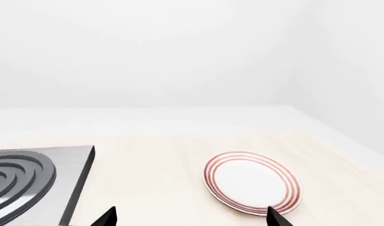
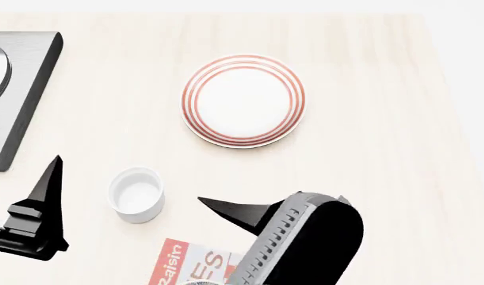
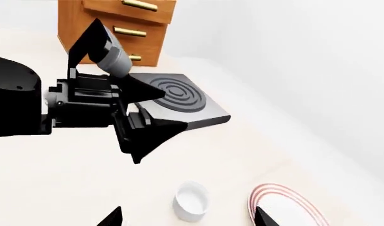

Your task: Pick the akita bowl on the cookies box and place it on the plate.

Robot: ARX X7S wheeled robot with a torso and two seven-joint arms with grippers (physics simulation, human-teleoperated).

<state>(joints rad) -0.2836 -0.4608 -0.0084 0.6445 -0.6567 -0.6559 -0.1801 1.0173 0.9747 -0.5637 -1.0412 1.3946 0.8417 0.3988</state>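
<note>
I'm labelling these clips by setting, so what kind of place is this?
Most likely a simulated kitchen counter. A pale wooden worktop carries a metal stove burner with coiled rings, a red-ringed plate, a small white cup and a cookies box. A wooden drawer unit stands behind.

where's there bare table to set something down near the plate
Bare wood lies all along the right of the plate, and between the plate and the stove burner. The near edge is crowded: white cup, cookies box, right tool and left tool.
</note>
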